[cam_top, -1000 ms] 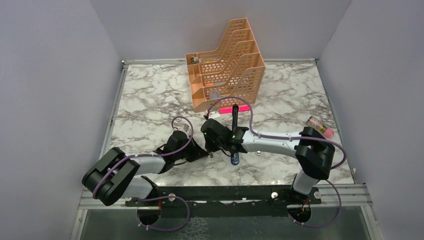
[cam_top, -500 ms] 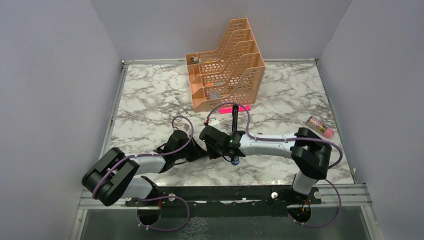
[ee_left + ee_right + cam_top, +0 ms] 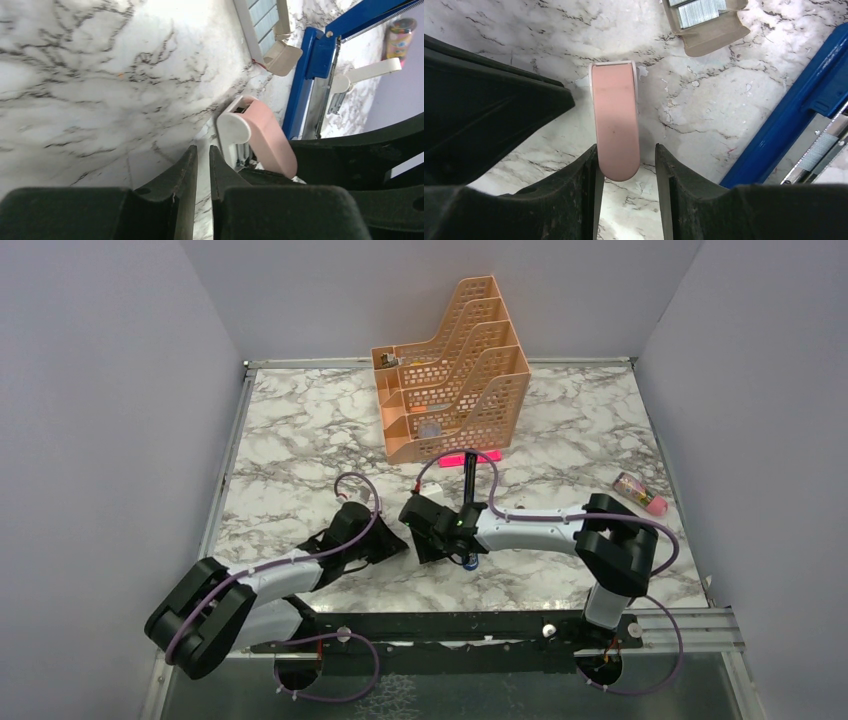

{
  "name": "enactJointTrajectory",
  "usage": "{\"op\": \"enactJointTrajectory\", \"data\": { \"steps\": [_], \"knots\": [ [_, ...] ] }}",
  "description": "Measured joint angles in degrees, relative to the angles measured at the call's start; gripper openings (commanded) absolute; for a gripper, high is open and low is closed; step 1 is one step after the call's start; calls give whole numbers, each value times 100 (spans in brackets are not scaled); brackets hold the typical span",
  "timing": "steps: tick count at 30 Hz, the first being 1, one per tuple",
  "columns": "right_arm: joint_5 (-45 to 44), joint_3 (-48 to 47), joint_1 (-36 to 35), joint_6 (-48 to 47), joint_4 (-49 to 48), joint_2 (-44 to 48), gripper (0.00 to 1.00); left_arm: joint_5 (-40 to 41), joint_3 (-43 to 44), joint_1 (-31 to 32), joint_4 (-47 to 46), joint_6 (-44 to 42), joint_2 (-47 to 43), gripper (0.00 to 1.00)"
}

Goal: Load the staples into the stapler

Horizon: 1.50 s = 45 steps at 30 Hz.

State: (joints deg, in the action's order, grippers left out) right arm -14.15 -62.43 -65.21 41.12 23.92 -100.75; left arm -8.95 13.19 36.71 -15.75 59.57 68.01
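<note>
Silvery staples (image 3: 704,14) risk a scatter. The right gripper (image 3: 626,152), jaws wide, straddles the pink piece (image 3: 615,115); closing or pushing on would likely grab the wrong item or shove it into them. Staples lie beyond the fingertips, past the pink piece, not touching it. Stapler (image 3: 791,117) lies open, right of the fingers in the wrist view. Left gripper (image 3: 203,152): a slit apart, holding nothing.

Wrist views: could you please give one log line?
right gripper: open around pink piece | left gripper: slightly open | stapler: open | staples: not held
</note>
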Motion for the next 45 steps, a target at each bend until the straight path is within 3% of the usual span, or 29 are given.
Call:
{"op": "enactJointTrajectory", "data": {
  "steps": [9, 18, 25, 32, 45],
  "knots": [
    [-9, 2, 0, -61, 170, 280, 49, 459, -2, 0, 872, -223, -758, 18],
    [-59, -59, 0, -129, 275, 446, 43, 658, 20, 0, 1200, -372, -894, 18],
    [-63, -111, 0, -251, 269, 629, 47, 706, 20, 0, 1276, -446, -957, 18],
    [-107, -181, 2, -352, 271, 625, 33, 706, 22, 0, 1292, -461, -968, 18],
    [-107, -321, 0, -341, 212, 120, 28, 708, 31, 0, 1290, -501, -957, 19]
  ]
}}
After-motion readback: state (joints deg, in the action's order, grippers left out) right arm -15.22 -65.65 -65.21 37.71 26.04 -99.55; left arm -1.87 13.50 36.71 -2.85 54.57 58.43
